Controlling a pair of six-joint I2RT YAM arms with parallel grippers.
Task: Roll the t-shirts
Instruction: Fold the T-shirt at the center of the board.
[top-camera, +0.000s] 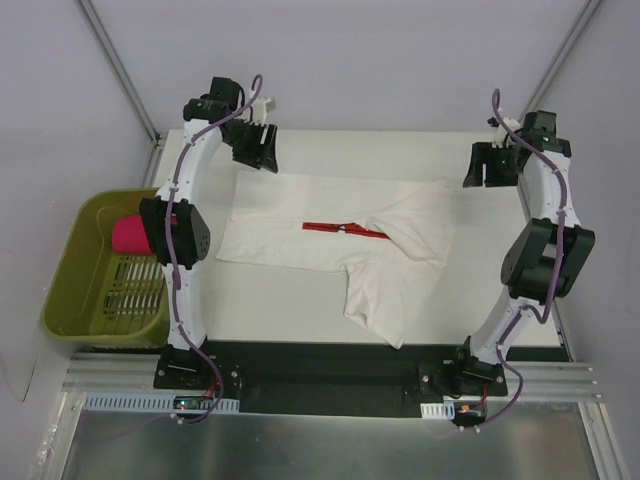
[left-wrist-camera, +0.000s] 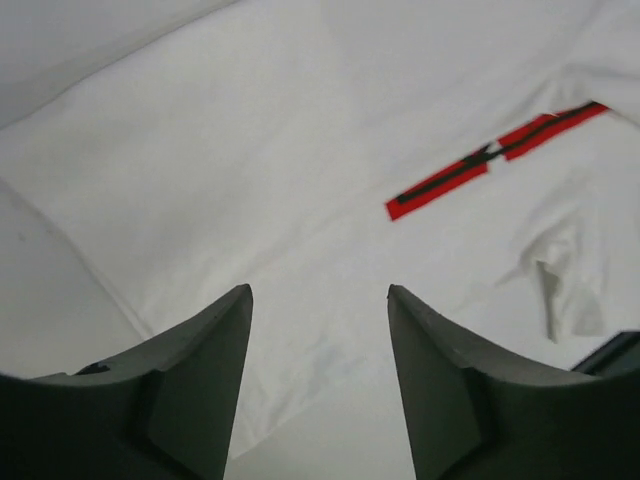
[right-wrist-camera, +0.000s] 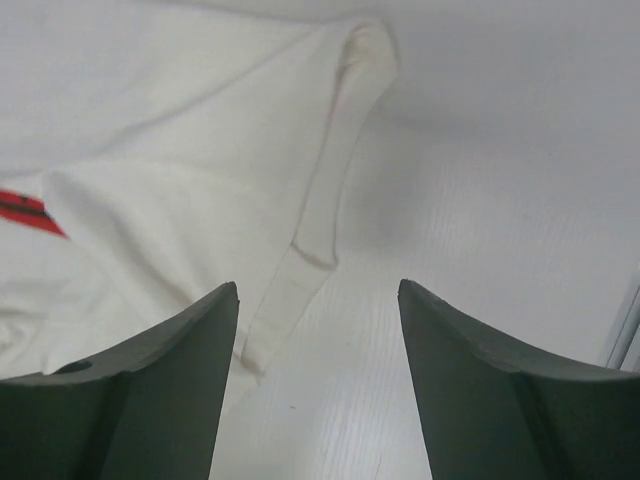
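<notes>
White t-shirt (top-camera: 300, 205): left gripper (left-wrist-camera: 318, 292), right gripper (right-wrist-camera: 318, 286) parted, holding nothing.

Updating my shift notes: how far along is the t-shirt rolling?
Done: the pink bundle sits rolled in the green basket. In hand: the white t-shirt lies flat on the table, partly folded over itself so only a strip of its red print shows. The left gripper and right gripper hang open near its far corners, holding nothing. Left: rolling the white shirt, which is not begun.
</notes>
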